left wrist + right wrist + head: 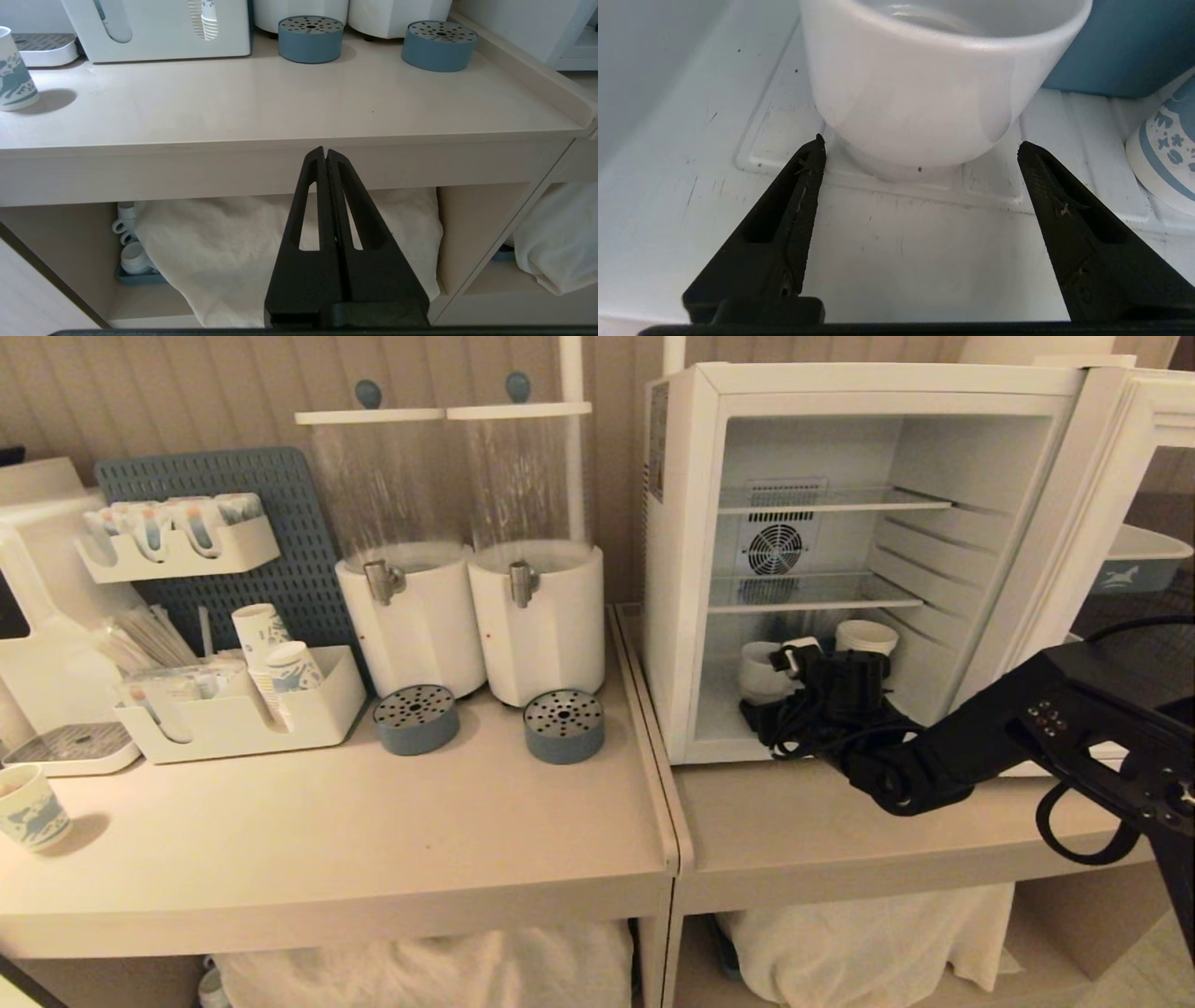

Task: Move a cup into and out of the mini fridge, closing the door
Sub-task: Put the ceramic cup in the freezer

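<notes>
White cup (pixel 924 88) upright on fridge floor (pixel 924 261)

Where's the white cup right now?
The cup stands on the floor of the mini fridge, left of a second cup, just ahead of the open right gripper.

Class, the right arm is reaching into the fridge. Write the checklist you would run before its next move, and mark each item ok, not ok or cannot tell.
1. The door is swung open: ok.
2. The cup stands upright on the floor of the mini fridge: ok.
3. The right gripper has its fingers spread, neither touching the cup: ok.
4. Second cup beside it clear of the arm: cannot tell.
5. The left gripper is shut, parked below the table edge: ok.
</notes>
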### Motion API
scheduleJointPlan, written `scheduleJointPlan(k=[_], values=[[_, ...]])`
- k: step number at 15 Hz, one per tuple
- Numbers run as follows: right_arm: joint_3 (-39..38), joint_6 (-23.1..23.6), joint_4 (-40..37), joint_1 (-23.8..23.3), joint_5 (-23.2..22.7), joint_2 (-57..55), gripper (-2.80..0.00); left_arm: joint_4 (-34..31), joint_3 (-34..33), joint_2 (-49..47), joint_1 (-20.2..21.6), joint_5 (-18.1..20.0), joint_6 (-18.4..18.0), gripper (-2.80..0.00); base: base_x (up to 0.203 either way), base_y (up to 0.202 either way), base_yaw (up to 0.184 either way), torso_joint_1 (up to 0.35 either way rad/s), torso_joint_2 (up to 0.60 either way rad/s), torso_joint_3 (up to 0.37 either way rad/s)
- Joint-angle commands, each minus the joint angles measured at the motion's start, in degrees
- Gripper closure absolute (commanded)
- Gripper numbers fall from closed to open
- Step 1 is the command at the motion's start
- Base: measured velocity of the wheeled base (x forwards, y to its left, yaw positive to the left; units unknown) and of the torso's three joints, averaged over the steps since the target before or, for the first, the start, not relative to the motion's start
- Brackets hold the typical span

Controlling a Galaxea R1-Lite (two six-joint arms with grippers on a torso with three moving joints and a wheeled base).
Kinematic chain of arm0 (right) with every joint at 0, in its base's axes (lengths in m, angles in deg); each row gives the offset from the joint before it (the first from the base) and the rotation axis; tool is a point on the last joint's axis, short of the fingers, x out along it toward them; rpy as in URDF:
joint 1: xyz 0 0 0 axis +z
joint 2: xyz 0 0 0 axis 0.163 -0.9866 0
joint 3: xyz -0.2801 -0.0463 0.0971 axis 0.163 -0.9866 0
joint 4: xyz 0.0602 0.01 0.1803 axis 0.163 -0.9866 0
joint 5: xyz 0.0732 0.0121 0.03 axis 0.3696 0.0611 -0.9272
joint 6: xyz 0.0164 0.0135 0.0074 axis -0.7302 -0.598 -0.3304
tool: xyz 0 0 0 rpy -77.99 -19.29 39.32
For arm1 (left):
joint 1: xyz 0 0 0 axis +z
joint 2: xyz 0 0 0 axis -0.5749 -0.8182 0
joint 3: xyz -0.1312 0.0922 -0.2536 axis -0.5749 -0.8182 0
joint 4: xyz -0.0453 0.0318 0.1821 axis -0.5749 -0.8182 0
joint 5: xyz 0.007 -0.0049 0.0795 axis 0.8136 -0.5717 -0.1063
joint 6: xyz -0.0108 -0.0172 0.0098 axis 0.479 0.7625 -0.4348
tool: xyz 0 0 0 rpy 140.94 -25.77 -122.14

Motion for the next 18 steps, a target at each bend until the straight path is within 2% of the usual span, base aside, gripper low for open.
scheduleJointPlan(k=[1, 6, 18], values=[[-0.4, 0.0, 0.6, -0.1, -0.5, 1.1, -2.8, 0.0, 0.0, 0.0, 0.1, 0.0, 0.0, 0.0, 0.0, 0.0, 0.0, 0.0, 0.0, 0.0], [0.5, 0.0, 0.5, -0.3, -1.1, -0.1, -2.8, 0.1, 0.0, 0.0, 0.1, 0.1, 0.0, 0.0, 0.0, 0.0, 0.0, 0.0, 0.0, 0.0], [10.1, -0.2, -3.6, 1.5, -0.9, -5.9, -2.8, 0.1, 0.0, 0.0, 0.1, 0.0, 0.0, 0.0, 0.0, 0.0, 0.0, 0.0, 0.0, 0.0]])
